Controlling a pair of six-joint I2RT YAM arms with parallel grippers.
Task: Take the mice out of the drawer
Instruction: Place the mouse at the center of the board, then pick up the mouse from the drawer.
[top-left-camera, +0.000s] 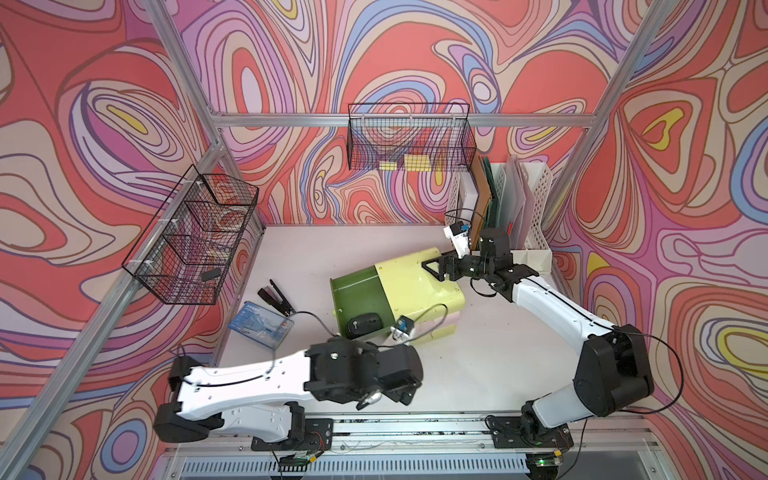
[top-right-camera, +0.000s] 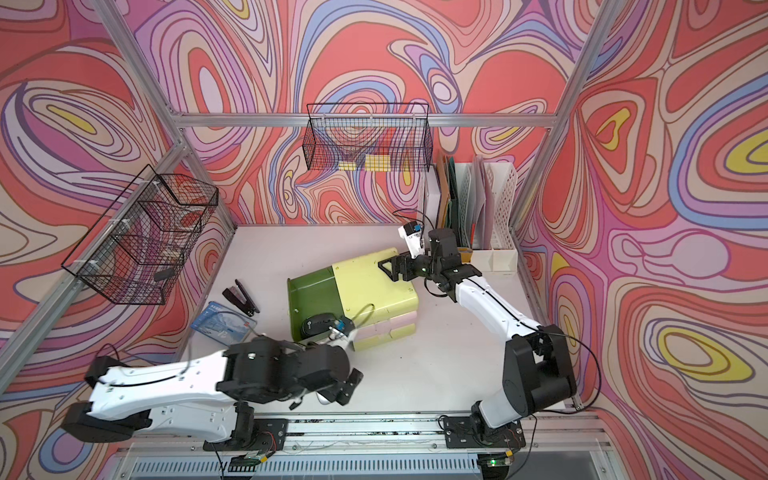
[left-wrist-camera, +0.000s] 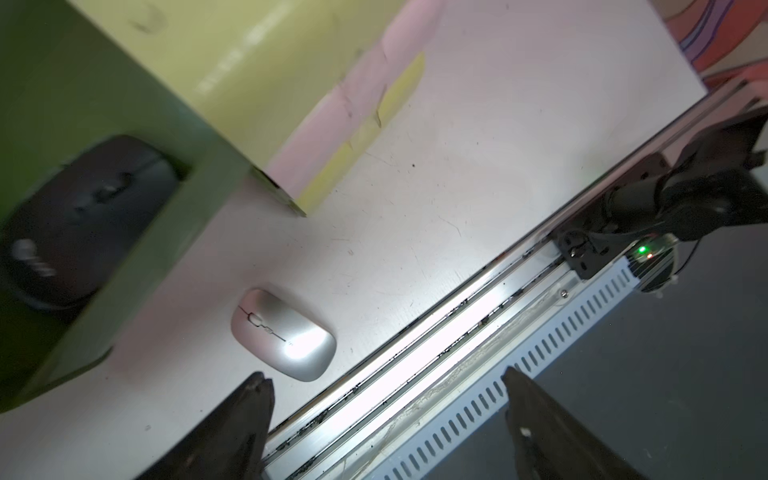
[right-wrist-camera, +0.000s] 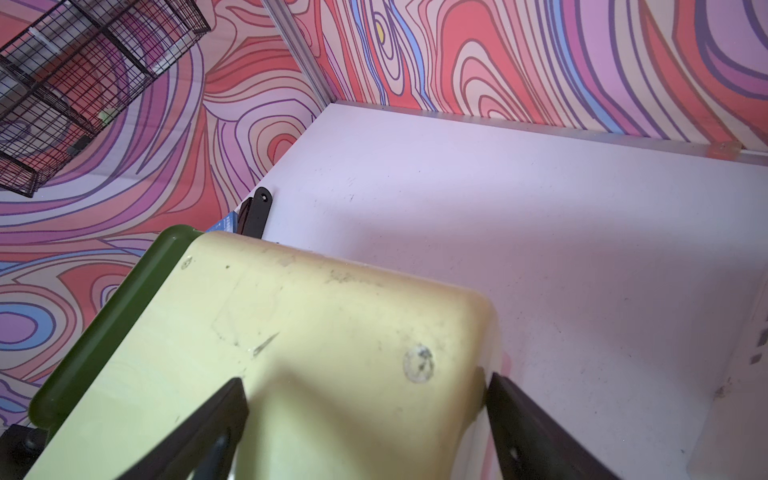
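- I counted two mice: one black mouse (top-left-camera: 364, 325) and one silver mouse (left-wrist-camera: 283, 335).
- I saw two wire baskets: a back basket (top-left-camera: 409, 143) and a side basket (top-left-camera: 195, 237).
- There was one stapler (top-left-camera: 276, 296), one blue case (top-left-camera: 261, 326), one green drawer (top-left-camera: 357, 291) and one white file rack (top-left-camera: 538, 199).

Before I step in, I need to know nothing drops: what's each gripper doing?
Left gripper: open, empty; silver mouse lying free nearby.
Right gripper: open, astride the cabinet corner.

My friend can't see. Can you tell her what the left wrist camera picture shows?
A shiny silver mouse lies on the white table, just beyond the left gripper, whose jaws stand wide open and empty. A black mouse sits in the green drawer beside it.
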